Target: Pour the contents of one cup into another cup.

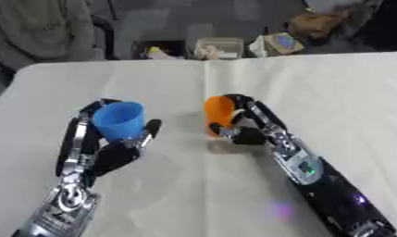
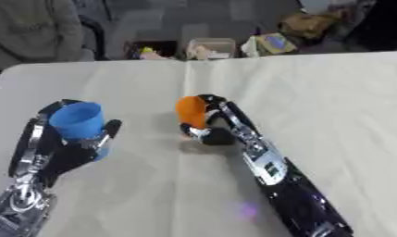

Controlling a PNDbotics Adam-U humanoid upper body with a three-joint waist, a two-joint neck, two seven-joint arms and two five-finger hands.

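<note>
Two cups, two hands, one pour not yet begun: we see the left hand (image 1: 112, 150) wrapped around the blue cup (image 1: 120, 120), fingers behind it and thumb in front, the cup upright with its mouth open toward us held in the air above the left of the white table (image 1: 331, 92); the right hand (image 1: 242, 125) curls around the orange cup (image 1: 218, 112) at mid-table, fingers over its far side and thumb low at its base. The orange cup looks upright or only slightly leaning, its base apparently at the tabletop, though we cannot tell for sure whether it rests there or has just lifted off; we cannot see inside either cup, so we cannot say which one holds the contents. The two cups stand apart, with a clear stretch of table between them.

To pour well from here, we judge that the cups must first be brought together; the receiving cup should stay level and steady while the other comes just above and beside its rim; the tilt should be slow, lip over the open mouth, so nothing falls on the cloth; neither grip should shift on the smooth cup wall as the wrist turns; a hurried tilt risks a spill.
</note>
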